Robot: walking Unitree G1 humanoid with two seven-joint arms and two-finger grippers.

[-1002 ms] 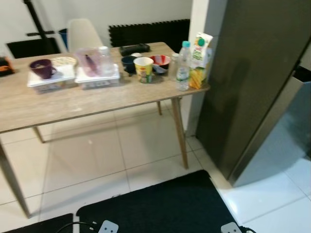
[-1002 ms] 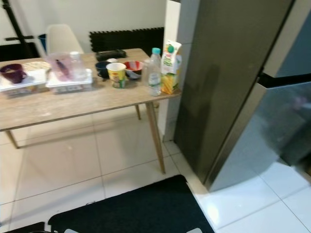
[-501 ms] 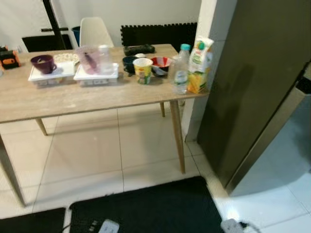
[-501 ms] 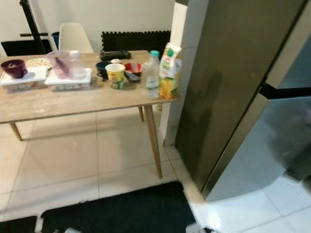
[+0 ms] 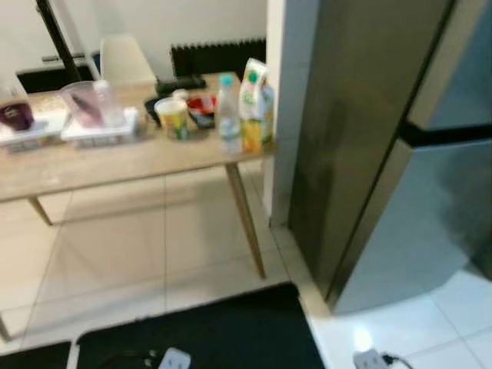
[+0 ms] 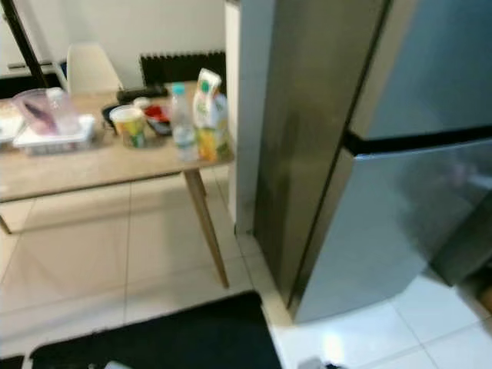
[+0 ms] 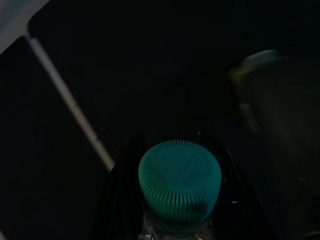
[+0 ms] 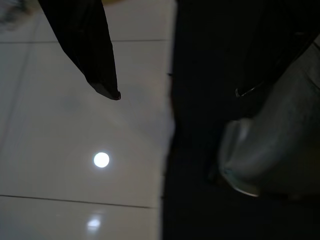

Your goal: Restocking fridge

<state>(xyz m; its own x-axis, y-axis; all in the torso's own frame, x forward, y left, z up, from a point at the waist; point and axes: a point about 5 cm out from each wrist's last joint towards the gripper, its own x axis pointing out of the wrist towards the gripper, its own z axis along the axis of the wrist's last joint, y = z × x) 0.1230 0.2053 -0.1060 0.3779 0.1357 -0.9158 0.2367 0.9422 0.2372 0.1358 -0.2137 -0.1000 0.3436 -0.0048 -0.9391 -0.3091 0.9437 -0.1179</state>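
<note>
The tall grey fridge (image 5: 430, 207) stands on the right with both doors closed. Left of it, the wooden table (image 5: 115, 157) carries a clear water bottle (image 5: 227, 114) and a juice carton (image 5: 254, 108) at its near right corner. My left gripper (image 7: 177, 200) hangs in the dark, shut on a bottle with a green ribbed cap (image 7: 180, 180), a black finger on each side of it. In the right wrist view my right gripper (image 8: 172, 95) hangs open over white tiles, holding nothing.
A yellow cup (image 5: 174, 118), bowls, a clear jug (image 5: 84, 104) on white trays and a purple cup (image 5: 17, 115) share the table. A white chair (image 5: 127, 60) stands behind it. A black mat (image 5: 200, 330) lies on the tiled floor near me.
The camera has swung to the right: the table has slid left in the picture and the fridge front takes up more of the right side.
</note>
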